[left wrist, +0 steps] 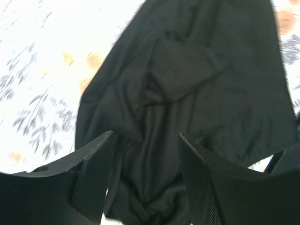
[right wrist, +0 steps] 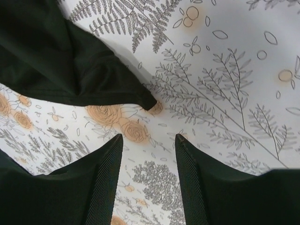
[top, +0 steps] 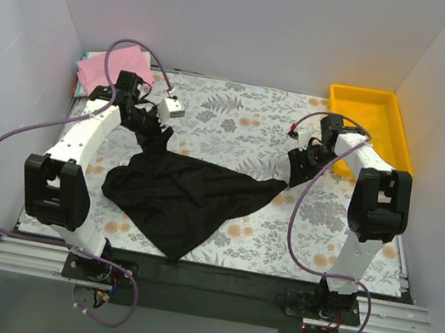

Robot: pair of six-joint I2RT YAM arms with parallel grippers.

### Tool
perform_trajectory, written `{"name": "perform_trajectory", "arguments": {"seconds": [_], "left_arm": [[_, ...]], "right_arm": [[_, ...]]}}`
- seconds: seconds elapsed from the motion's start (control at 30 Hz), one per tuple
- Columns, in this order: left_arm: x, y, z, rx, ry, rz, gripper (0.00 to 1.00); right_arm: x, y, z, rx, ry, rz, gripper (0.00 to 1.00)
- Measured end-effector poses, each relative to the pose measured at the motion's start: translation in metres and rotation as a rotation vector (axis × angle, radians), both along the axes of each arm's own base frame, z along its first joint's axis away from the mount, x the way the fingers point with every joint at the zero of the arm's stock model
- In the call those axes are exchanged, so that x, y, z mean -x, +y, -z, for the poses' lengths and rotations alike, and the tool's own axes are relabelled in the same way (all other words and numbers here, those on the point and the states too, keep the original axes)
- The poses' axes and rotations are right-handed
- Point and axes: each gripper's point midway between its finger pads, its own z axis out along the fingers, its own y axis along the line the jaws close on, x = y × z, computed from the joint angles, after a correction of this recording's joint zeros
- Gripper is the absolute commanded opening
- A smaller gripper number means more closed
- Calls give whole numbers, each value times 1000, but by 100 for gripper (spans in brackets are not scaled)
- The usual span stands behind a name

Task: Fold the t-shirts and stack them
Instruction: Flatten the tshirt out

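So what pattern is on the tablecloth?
The tablecloth shows grey ferns, orange flowers on white; right wrist view.

We see the black shirt (top: 186, 199) as soft, matt, creased cloth, and the pink shirt (top: 106, 68) as matt cloth too. The tray (top: 369, 115) looks like smooth, faintly glossy plastic. The table cover (top: 238, 126) is matt, floral-printed. The right gripper (right wrist: 148, 137) has matt black, finely meshed pads (right wrist: 105, 187).

A black shirt (top: 186, 199) lies rumpled in the middle of the counter (top: 238, 126), one corner drawn out to the right. The left end effector (top: 155, 137) is raised above its back left edge. The right end effector (top: 297, 171) sits just beside the drawn-out corner. A pink shirt (top: 106, 70) lies back left, a yellow tray (top: 369, 115) back right.
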Motion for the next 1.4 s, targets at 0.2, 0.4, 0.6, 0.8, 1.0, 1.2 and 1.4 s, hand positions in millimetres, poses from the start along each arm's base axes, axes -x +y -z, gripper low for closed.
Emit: {"name": "perform_trajectory", "arguments": {"seconds": [0.2,0.4,0.6,0.8,1.0,1.2,1.4], "left_arm": [[10,-29,1,84,-39,214,57],[37,-63,16,82,-85,457,57],[58,-87,24,57,-123,654,54],[74,-111,48,-7,-150,873,49],[93,-126,86,-89,-160,1084,48],[96,-132,117,-152,-157,1182,48],[86,-135,133,-186,-157,1203,48]], "right_arm": [[-1,11,25,5,37,-37,56],[-7,21,32,5,21,-64,46],[-8,29,32,-8,1,-97,1],[4,37,38,-49,29,-106,1],[21,37,30,-67,36,-105,1],[22,39,16,-88,8,-103,1],[24,40,16,-94,14,-101,1]]}}
